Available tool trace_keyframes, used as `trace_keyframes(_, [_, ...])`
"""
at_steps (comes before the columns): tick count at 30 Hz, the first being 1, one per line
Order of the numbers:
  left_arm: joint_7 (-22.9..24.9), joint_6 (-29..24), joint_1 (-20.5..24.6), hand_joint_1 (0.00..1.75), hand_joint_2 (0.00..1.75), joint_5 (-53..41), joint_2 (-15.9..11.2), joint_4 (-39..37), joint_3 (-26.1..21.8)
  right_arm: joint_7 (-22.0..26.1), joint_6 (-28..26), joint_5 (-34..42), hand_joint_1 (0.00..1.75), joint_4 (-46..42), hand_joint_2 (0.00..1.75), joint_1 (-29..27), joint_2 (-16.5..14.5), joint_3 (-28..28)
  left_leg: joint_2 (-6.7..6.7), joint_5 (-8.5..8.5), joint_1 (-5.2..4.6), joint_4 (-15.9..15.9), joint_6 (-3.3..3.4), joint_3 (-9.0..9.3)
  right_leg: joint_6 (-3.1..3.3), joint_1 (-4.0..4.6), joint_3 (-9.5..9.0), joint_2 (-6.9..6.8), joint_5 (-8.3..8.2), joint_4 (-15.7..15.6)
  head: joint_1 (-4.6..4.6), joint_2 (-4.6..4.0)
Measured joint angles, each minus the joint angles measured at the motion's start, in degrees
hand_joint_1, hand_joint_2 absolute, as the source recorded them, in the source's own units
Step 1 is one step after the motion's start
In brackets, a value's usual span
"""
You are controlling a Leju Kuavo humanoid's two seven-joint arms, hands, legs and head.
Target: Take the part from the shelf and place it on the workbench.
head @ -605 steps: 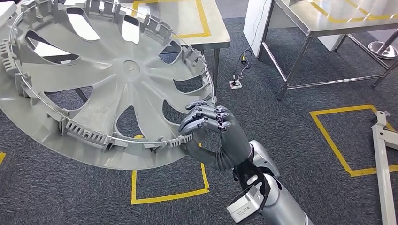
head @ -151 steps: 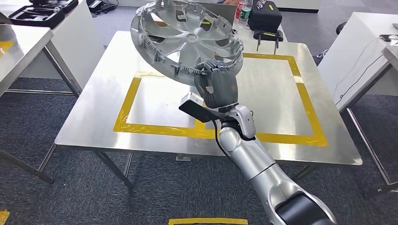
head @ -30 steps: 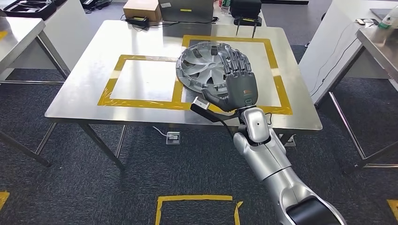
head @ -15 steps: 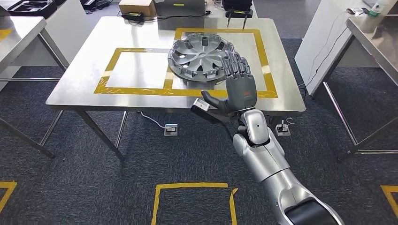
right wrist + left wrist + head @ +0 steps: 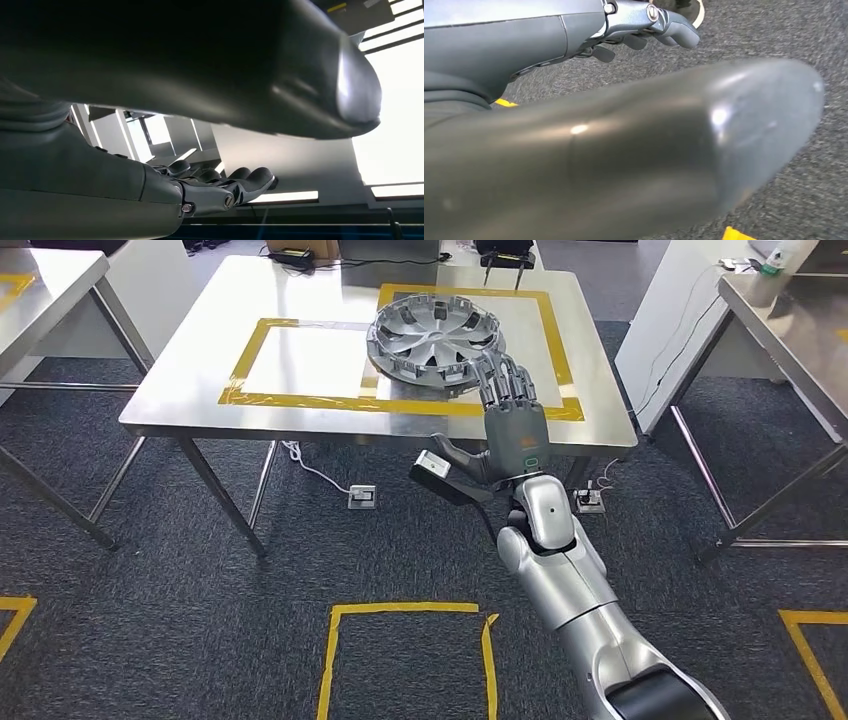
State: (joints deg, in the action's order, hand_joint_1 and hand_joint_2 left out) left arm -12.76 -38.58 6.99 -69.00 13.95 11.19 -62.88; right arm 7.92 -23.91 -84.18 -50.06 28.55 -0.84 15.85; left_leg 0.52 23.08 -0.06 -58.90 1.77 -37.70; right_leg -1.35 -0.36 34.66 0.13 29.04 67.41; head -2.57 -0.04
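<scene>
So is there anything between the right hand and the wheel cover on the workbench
Nothing visible. The right hand is raised with fingers spread just in front of the workbench edge, and the wheel cover lies flat on the tabletop beyond its fingertips, with only bare steel and yellow tape nearby.

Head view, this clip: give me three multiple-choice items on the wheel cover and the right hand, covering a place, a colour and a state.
1. Where does the wheel cover lie?
A. on the floor
B. on the workbench
C. on a shelf

2. What colour is the tape on the workbench?
A. yellow
B. red
C. blue

3. What is the right hand doing?
A. gripping the cover
B. holding a box
C. holding nothing, fingers spread

Key: 1 B, the cover rests on the steel top; 2 A, yellow outlines; 3 C, the hand is off the cover.
</scene>
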Motion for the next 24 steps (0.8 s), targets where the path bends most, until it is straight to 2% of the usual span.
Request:
trace_keyframes(1, [0.0, 0.0, 0.0, 0.0, 0.0, 0.0, 0.1, 0.0, 0.0, 0.1, -0.1, 0.3, 0.0, -0.1, 0.0, 0.1, 0.0, -0.1, 0.0, -0.52, -0.03, -0.2, -0.24, -0.52, 0.33, 0.18, -3.12, -0.04, 0.39, -4.1, 0.01, 0.0])
trace_keyframes(2, [0.0, 0.1, 0.0, 0.0, 0.0, 0.0, 0.2, 0.0, 0.0, 0.2, -0.3, 0.4, 0.0, -0.2, 0.0, 0.3, 0.0, -0.1, 0.02, -1.04, -0.02, -0.2, -0.54, -0.76, 0.68, 0.41, -5.25, -0.05, 1.06, -7.3, -0.05, 0.0])
trace_keyframes(3, [0.0, 0.1, 0.1, 0.0, 0.0, 0.0, 0.2, 0.0, 0.0, 0.4, -0.4, 0.5, 0.0, -0.2, 0.0, 0.4, 0.0, -0.2, 0.04, -1.6, 0.04, -0.1, -0.9, -0.85, 1.01, 0.63, -6.27, -0.05, 1.72, -9.1, -0.17, 0.0])
trace_keyframes(4, [0.0, 0.1, 0.1, 0.0, 0.0, 0.0, 0.3, 0.0, 0.0, 0.5, -0.4, 0.7, 0.0, -0.3, 0.0, 0.4, 0.0, -0.3, 0.06, -2.13, 0.11, 0.2, -1.27, -0.83, 1.33, 0.76, -6.28, -0.02, 1.5, -9.7, -0.3, 0.0])
trace_keyframes(5, [0.0, 0.2, 0.1, 0.0, 0.0, 0.0, 0.3, -0.1, 0.0, 0.5, -0.4, 0.8, 0.0, -0.3, 0.0, 0.4, 0.0, -0.4, 0.06, -2.46, 0.21, 0.4, -1.64, -0.9, 1.71, 0.7, -5.94, -0.04, 0.9, -9.9, -0.41, 0.0])
trace_keyframes(6, [0.0, 0.2, 0.0, 0.0, 0.0, 0.0, 0.3, -0.1, 0.0, 0.6, -0.4, 1.0, 0.0, -0.3, 0.0, 0.4, 0.0, -0.4, -0.03, -2.04, 0.27, 0.2, -2.0, -1.21, 2.11, 0.55, -5.59, -0.05, 0.31, -10.2, -0.45, 0.0])
trace_keyframes(7, [0.0, 0.2, 0.0, 0.0, 0.0, 0.0, 0.3, -0.1, 0.0, 0.7, -0.3, 1.2, 0.0, -0.3, 0.0, 0.4, -0.1, -0.5, -0.15, -0.52, 0.29, -0.9, -2.34, -1.79, 2.48, 0.34, -5.09, -0.07, -0.39, -10.5, -0.29, 0.0])
trace_keyframes(8, [-0.1, 0.2, 0.0, 0.0, 0.0, 0.0, 0.3, -0.1, 0.0, 0.8, -0.3, 1.4, 0.0, -0.3, 0.0, 0.4, -0.1, -0.6, -0.27, 1.88, 0.36, -3.0, -2.67, -2.6, 2.73, 0.13, -4.47, -0.09, -1.14, -10.6, -0.12, 0.0])
trace_keyframes(10, [0.0, 0.3, 0.0, 0.0, 0.0, -0.1, 0.3, -0.1, 0.0, 1.0, -0.1, 1.8, 0.0, -0.3, 0.0, 0.2, -0.1, -0.8, -0.4, 7.1, 0.56, -9.9, -3.28, -4.59, 2.85, 0.02, -2.93, 0.04, -2.41, -10.6, 0.17, 0.0])
trace_keyframes(11, [0.0, 0.3, 0.0, 0.0, 0.0, -0.1, 0.3, -0.1, 0.0, 1.2, 0.0, 2.0, 0.0, -0.3, 0.0, 0.1, -0.1, -0.9, -0.4, 8.2, 0.7, -13.3, -3.53, -5.18, 2.74, -0.03, -2.11, 0.14, -3.04, -10.6, 0.17, 0.0])
trace_keyframes(12, [0.0, 0.3, 0.0, 0.0, 0.0, -0.1, 0.3, -0.1, 0.0, 1.3, 0.2, 2.1, 0.0, -0.3, 0.0, -0.1, -0.1, -1.0, -0.4, 8.01, 0.84, -15.3, -3.74, -5.09, 2.55, -0.1, -1.29, 0.28, -3.65, -10.5, 0.18, 0.0])
trace_keyframes(13, [0.0, 0.3, 0.0, 0.0, 0.0, -0.1, 0.3, -0.1, 0.0, 1.5, 0.3, 2.1, 0.0, -0.3, 0.0, -0.2, -0.1, -1.0, -0.42, 6.87, 0.99, -15.4, -3.9, -4.02, 2.29, -0.22, -0.5, 0.47, -4.2, -10.4, 0.18, 0.0])
trace_keyframes(14, [0.0, 0.2, 0.0, 0.0, 0.0, -0.1, 0.3, -0.1, 0.0, 1.6, 0.4, 2.1, 0.0, -0.3, 0.0, -0.3, -0.1, -1.0, -0.59, 5.49, 1.14, -13.1, -4.02, -1.76, 1.98, -0.37, 0.21, 0.7, -4.67, -10.2, 0.16, 0.0])
trace_keyframes(15, [0.0, 0.2, 0.0, 0.0, 0.0, -0.1, 0.3, -0.1, 0.1, 1.6, 0.4, 2.2, 0.0, -0.3, 0.0, -0.3, -0.1, -1.0, -1.23, 5.02, 1.35, -9.3, -4.13, 1.15, 1.64, -0.51, 0.81, 0.94, -5.04, -10.0, 0.17, 0.0])
trace_keyframes(16, [0.0, 0.2, 0.0, 0.0, 0.0, -0.2, 0.3, -0.1, 0.1, 1.6, 0.4, 2.2, 0.0, -0.3, 0.0, -0.2, -0.1, -1.1, -2.17, 5.21, 1.49, -5.4, -4.06, 4.04, 1.25, -0.58, 1.35, 1.19, -5.35, -9.7, 0.13, 0.0])
trace_keyframes(17, [0.0, 0.2, 0.0, 0.0, 0.0, -0.2, 0.3, -0.1, 0.2, 1.7, 0.4, 2.3, 0.0, -0.3, 0.0, -0.1, -0.2, -1.1, -2.92, 5.81, 1.58, -2.3, -3.9, 6.11, 0.84, -0.59, 1.76, 1.46, -5.67, -9.5, 0.06, 0.0])
trace_keyframes(18, [0.0, 0.2, 0.0, 0.0, 0.0, -0.3, 0.3, -0.1, 0.3, 1.7, 0.4, 2.4, 0.0, -0.3, 0.0, 0.0, -0.2, -1.1, -3.42, 6.56, 1.56, -0.7, -3.58, 7.11, 0.42, -0.54, 2.06, 1.78, -6.03, -9.4, -0.02, 0.0])
trace_keyframes(20, [-0.1, 0.2, 0.0, 0.0, 0.0, -0.4, 0.3, -0.1, 0.4, 1.8, 0.4, 2.4, 0.0, -0.3, 0.0, 0.0, -0.3, -1.2, -2.78, 6.54, 1.4, -0.3, -2.6, 7.1, -0.39, -0.57, 2.42, 2.46, -6.76, -9.5, -0.1, 0.0])
trace_keyframes(21, [-0.1, 0.3, 0.0, 0.0, 0.0, -0.5, 0.3, -0.1, 0.5, 1.9, 0.4, 2.4, 0.0, -0.3, 0.0, 0.0, -0.3, -1.2, -2.28, 6.32, 1.37, -0.3, -2.06, 6.92, -0.66, -0.63, 2.7, 2.34, -6.63, -9.2, -0.15, 0.0])
trace_keyframes(22, [-0.1, 0.3, 0.1, 0.0, 0.0, -0.6, 0.3, -0.1, 0.5, 1.9, 0.4, 2.4, 0.0, -0.3, 0.0, 0.1, -0.3, -1.2, -1.76, 6.05, 1.36, -0.3, -1.58, 6.72, -0.89, -0.68, 3.36, 1.91, -5.77, -8.0, -0.25, 0.0])
trace_keyframes(23, [-0.1, 0.3, 0.1, 0.0, 0.0, -0.7, 0.3, -0.1, 0.6, 1.9, 0.5, 2.4, 0.0, -0.3, 0.0, 0.1, -0.3, -1.2, -1.24, 5.79, 1.34, -0.2, -1.16, 6.46, -1.06, -0.7, 4.49, 1.34, -4.21, -5.6, -0.36, 0.0])
trace_keyframes(24, [-0.1, 0.4, 0.1, 0.0, 0.0, -0.7, 0.3, -0.1, 0.7, 1.9, 0.5, 2.4, 0.0, -0.3, 0.0, 0.1, -0.3, -1.2, -1.0, 5.68, 1.28, -0.2, -0.99, 6.33, -1.14, -0.68, 5.08, 0.86, -3.24, -4.2, -0.46, 0.0])
